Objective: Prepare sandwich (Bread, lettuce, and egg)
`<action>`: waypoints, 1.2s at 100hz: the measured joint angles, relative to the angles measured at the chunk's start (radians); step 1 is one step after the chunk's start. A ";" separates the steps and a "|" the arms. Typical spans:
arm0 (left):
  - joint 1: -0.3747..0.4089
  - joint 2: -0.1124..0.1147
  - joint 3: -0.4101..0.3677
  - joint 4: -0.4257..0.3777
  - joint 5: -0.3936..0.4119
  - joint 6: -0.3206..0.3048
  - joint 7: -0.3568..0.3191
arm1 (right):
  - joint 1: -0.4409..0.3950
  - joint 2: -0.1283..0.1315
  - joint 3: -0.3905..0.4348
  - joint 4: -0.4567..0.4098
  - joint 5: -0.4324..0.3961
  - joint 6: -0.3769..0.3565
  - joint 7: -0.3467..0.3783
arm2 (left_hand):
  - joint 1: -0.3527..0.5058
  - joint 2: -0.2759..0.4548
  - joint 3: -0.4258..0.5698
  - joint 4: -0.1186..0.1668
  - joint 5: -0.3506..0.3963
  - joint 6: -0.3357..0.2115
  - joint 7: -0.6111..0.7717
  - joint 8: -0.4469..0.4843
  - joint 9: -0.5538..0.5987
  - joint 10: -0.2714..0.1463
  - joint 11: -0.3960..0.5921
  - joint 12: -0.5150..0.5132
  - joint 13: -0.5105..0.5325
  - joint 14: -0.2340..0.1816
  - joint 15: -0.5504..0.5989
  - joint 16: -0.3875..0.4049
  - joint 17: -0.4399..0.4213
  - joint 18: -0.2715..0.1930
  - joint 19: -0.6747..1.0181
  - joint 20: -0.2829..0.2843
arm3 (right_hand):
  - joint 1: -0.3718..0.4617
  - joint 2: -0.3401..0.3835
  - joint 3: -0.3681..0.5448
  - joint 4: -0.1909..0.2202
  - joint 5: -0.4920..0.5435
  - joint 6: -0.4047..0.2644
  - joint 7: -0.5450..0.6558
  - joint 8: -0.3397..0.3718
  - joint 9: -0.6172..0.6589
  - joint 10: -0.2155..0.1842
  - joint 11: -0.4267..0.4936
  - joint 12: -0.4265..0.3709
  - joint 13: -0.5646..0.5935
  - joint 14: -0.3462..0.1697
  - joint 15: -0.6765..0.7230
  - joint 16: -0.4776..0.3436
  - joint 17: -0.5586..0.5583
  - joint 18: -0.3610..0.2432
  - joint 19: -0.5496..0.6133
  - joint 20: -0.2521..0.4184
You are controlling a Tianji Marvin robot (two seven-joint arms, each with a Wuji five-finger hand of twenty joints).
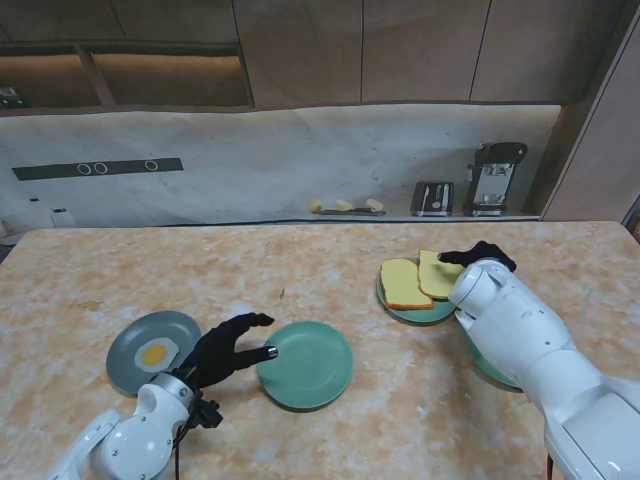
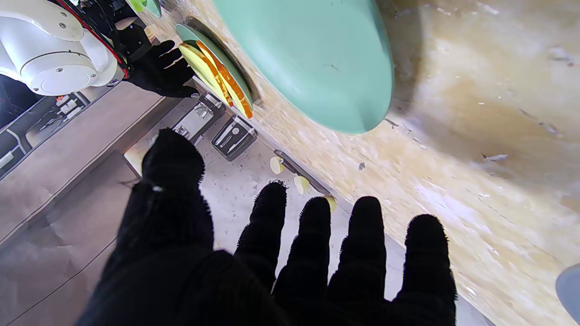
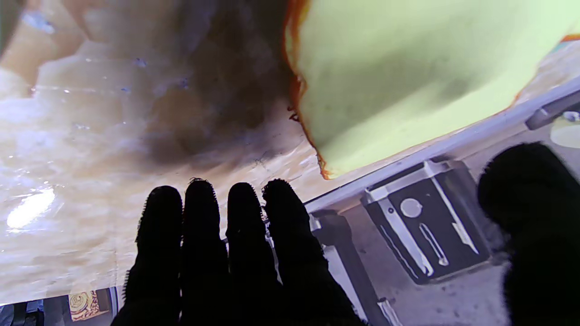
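Left hand: my left hand [image 1: 222,348] hovers low centre-left of the stand view, fingers spread, holding nothing, at the rim of the bare green plate [image 1: 306,365].
Right hand: my right hand [image 1: 478,255], fingers loosely extended, empty, hovers near the far bread slice's edge.
Bread: two bread slices [image 1: 405,284] on a green plate [image 1: 432,311], centre-right.
Egg: fried egg [image 1: 157,353] on grey plate [image 1: 140,376], lower left.

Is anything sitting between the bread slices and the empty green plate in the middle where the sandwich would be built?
Nothing visible does. The bare table lies between the bread slices on their plate and the empty green plate. The left hand rests at that plate's left edge, off the path.
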 measured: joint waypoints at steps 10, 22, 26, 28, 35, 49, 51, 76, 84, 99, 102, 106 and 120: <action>0.000 0.000 0.000 0.000 0.001 0.003 -0.001 | 0.011 -0.009 -0.003 0.019 0.015 -0.003 0.000 | 0.000 0.000 0.000 0.000 0.000 0.000 0.000 0.000 0.000 0.000 0.000 0.000 0.000 0.000 0.000 0.000 0.000 0.000 0.000 0.000 | 0.000 -0.003 0.000 0.000 0.000 0.001 0.000 0.006 0.000 0.001 0.009 0.000 0.010 0.002 0.002 0.007 0.006 0.000 0.002 0.000; -0.001 0.001 0.000 0.000 0.001 0.005 -0.002 | 0.034 -0.025 -0.026 0.065 0.030 -0.003 0.002 | 0.000 0.000 0.000 0.000 0.014 -0.005 0.000 0.003 0.000 0.000 0.000 0.000 0.000 0.000 0.000 0.000 0.000 0.000 0.000 0.000 | 0.001 -0.004 0.000 0.000 0.005 0.009 0.003 0.007 0.021 0.013 0.012 0.000 0.027 0.015 0.015 0.011 0.023 0.001 0.013 0.000; -0.001 0.001 0.000 0.000 0.002 0.006 -0.003 | 0.040 -0.030 -0.027 0.079 0.036 -0.002 0.003 | 0.000 0.000 0.000 0.000 0.014 -0.005 0.000 0.003 0.000 0.000 0.000 0.000 0.000 0.000 0.000 0.000 0.000 0.000 0.000 0.000 | 0.001 -0.004 0.000 0.000 0.008 0.010 0.004 0.007 0.021 0.017 0.012 0.000 0.043 0.018 0.024 0.011 0.032 0.007 0.014 0.000; -0.001 0.001 0.000 0.000 0.002 0.006 -0.003 | 0.042 -0.032 -0.027 0.083 0.038 -0.001 0.003 | 0.000 0.000 0.000 0.000 0.014 -0.006 0.000 0.003 0.000 0.000 0.000 0.000 0.000 0.000 0.000 0.000 0.000 0.000 0.000 0.000 | 0.003 -0.004 0.000 0.000 0.016 0.011 0.011 0.008 0.034 0.019 0.012 0.000 0.050 0.022 0.028 0.012 0.039 0.012 0.017 0.000; -0.002 0.001 0.000 0.001 0.003 0.007 -0.005 | 0.049 -0.039 -0.034 0.096 0.042 0.001 0.003 | 0.000 0.000 0.000 0.000 0.015 -0.007 0.000 0.003 0.000 0.000 0.000 0.000 0.000 0.000 0.000 0.000 0.000 0.000 0.000 0.000 | 0.012 -0.004 -0.001 0.000 0.027 0.011 0.018 0.010 0.064 0.027 0.025 0.000 0.061 0.029 0.046 0.025 0.056 0.017 0.029 -0.001; -0.004 0.001 0.000 0.003 0.003 0.009 -0.006 | 0.064 -0.048 -0.050 0.115 0.048 0.004 0.007 | 0.000 0.000 0.000 0.000 0.025 -0.008 0.000 0.003 0.000 0.000 0.000 0.000 0.000 0.000 0.000 0.000 0.000 0.000 0.000 0.000 | 0.015 -0.004 -0.001 0.000 0.076 0.012 0.038 0.030 0.120 0.033 0.043 0.000 0.107 0.045 0.092 0.042 0.097 0.040 0.075 -0.001; -0.004 0.001 0.000 0.004 0.003 0.009 -0.006 | 0.066 -0.049 -0.057 0.118 0.048 0.005 0.009 | 0.000 0.000 0.000 0.000 0.025 -0.008 0.000 0.003 0.000 0.000 0.000 0.000 0.000 0.000 0.000 0.000 0.000 0.000 -0.001 0.000 | 0.025 -0.004 -0.001 0.000 0.078 0.012 0.040 0.032 0.128 0.033 0.049 0.000 0.107 0.048 0.100 0.051 0.098 0.042 0.082 -0.001; -0.005 0.001 -0.001 0.007 0.007 0.012 0.003 | 0.093 -0.070 -0.081 0.160 0.055 0.022 0.023 | 0.001 0.000 0.000 0.000 0.025 -0.009 0.000 0.003 0.000 0.000 0.000 0.000 0.000 0.000 0.000 0.000 0.000 0.000 -0.001 0.000 | 0.039 -0.005 -0.001 0.000 0.126 0.012 0.047 0.056 0.166 0.040 0.063 0.000 0.127 0.060 0.160 0.091 0.117 0.055 0.129 0.012; -0.005 0.000 -0.003 0.008 0.009 0.012 0.007 | 0.097 -0.076 -0.082 0.167 0.061 0.024 0.022 | 0.001 0.000 0.000 0.000 0.025 -0.009 0.000 0.003 0.000 0.000 0.000 0.000 0.000 0.000 0.000 0.000 0.000 0.000 -0.001 0.000 | 0.040 -0.005 -0.001 0.000 0.138 0.012 0.049 0.059 0.185 0.041 0.072 0.000 0.143 0.065 0.172 0.092 0.130 0.062 0.138 0.013; -0.004 0.000 -0.006 0.011 0.010 0.012 0.011 | 0.105 -0.089 -0.083 0.188 0.067 0.021 0.010 | 0.001 0.000 0.000 0.000 0.026 -0.009 0.000 0.007 0.000 0.000 0.000 0.000 0.000 0.000 0.000 0.000 0.000 0.000 -0.001 0.000 | 0.065 -0.013 -0.004 0.000 0.159 0.011 0.052 0.071 0.211 0.042 0.074 0.000 0.156 0.067 0.186 0.097 0.141 0.067 0.149 0.022; -0.004 0.000 -0.006 0.011 0.010 0.011 0.011 | 0.106 -0.091 -0.083 0.191 0.068 0.020 0.007 | 0.001 0.000 0.000 0.000 0.037 -0.009 0.004 0.008 0.000 0.000 0.000 0.000 0.000 0.000 0.000 0.000 0.000 0.000 -0.001 0.000 | 0.065 -0.013 -0.006 0.000 0.157 0.011 0.053 0.079 0.209 0.042 0.074 0.000 0.166 0.067 0.192 0.097 0.152 0.068 0.154 0.022; -0.004 0.000 -0.007 0.012 0.010 0.011 0.012 | 0.107 -0.094 -0.083 0.195 0.070 0.017 0.003 | 0.001 0.000 0.000 0.000 0.038 -0.009 0.004 0.008 0.000 0.000 0.000 0.000 0.000 0.000 0.000 0.000 0.000 0.000 -0.001 0.000 | 0.086 -0.014 -0.018 0.000 0.163 0.011 0.055 0.081 0.213 0.042 0.074 0.000 0.177 0.068 0.198 0.102 0.161 0.073 0.160 0.023; -0.003 0.000 -0.009 0.014 0.011 0.010 0.013 | 0.110 -0.096 -0.115 0.200 0.069 0.017 0.006 | 0.001 0.000 0.000 0.000 0.044 -0.009 0.004 0.008 0.000 0.000 0.000 0.000 0.000 0.000 0.000 0.000 -0.001 0.000 -0.001 0.000 | 0.191 -0.015 -0.082 0.000 0.181 0.005 0.068 0.107 0.244 0.042 0.086 0.000 0.204 0.069 0.211 0.105 0.183 0.075 0.174 0.025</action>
